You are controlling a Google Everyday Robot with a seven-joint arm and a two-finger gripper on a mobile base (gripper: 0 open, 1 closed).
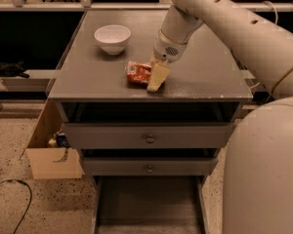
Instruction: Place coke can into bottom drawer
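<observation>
gripper [155, 78] sitting just right of can [138, 73] on cabinet top [88, 77] | grip width: cannot tell | bottom drawer [149, 204] standing open | 1 bowl [112, 37] sitting behind-left

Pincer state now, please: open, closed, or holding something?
The pincer is at the coke can on the cabinet top; open or closed cannot be told.

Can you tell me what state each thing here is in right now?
coke can: dented, lying on its side on the cabinet top
gripper: low at the can's right end
white bowl: upright
bottom drawer: pulled open, can not in it
upper drawers: shut
cardboard box: open on top
</observation>
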